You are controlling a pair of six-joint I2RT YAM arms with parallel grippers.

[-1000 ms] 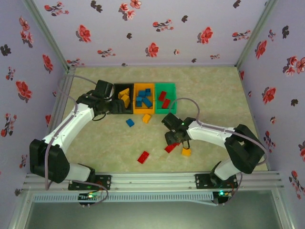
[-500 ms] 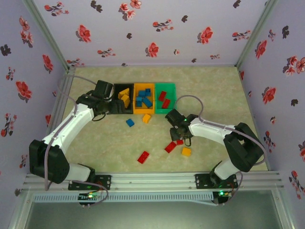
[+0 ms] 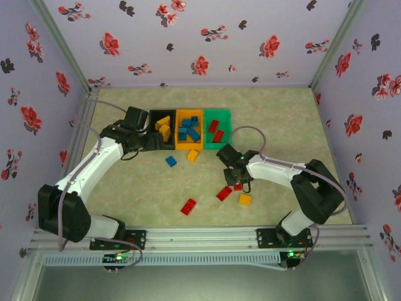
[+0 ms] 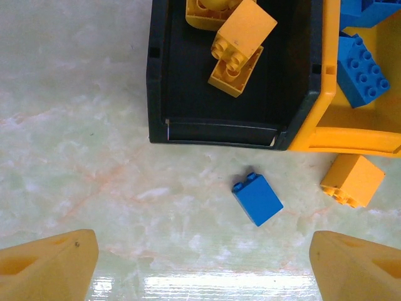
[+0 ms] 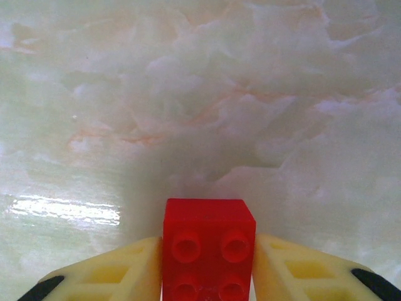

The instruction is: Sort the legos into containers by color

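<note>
My right gripper (image 5: 208, 273) is shut on a small red lego (image 5: 208, 248), its pale fingers pressed against both sides just above the table. From above, this gripper (image 3: 237, 183) sits right of centre with the red lego (image 3: 238, 187) under it. Loose legos lie nearby: red (image 3: 223, 193), orange (image 3: 245, 199), red (image 3: 188, 206), blue (image 3: 170, 161), orange (image 3: 193, 155). My left gripper (image 4: 203, 263) is open and holds nothing, hovering near the black container (image 4: 188, 94); a blue lego (image 4: 257, 198) lies ahead of it. The black (image 3: 152, 133), orange (image 3: 178, 130) and green (image 3: 224, 116) containers stand in a row.
The black container holds yellow legos (image 4: 241, 37), the orange one blue legos (image 3: 188, 130), the green one red legos (image 3: 216, 130). An orange lego (image 4: 352, 180) lies by the orange container's corner. Flowered walls enclose the table on three sides; a metal rail (image 3: 200, 238) runs along the near edge.
My right gripper shifted slightly right and back off a red lego, then closed its jaws on a small red lego. The left arm has stayed still.
</note>
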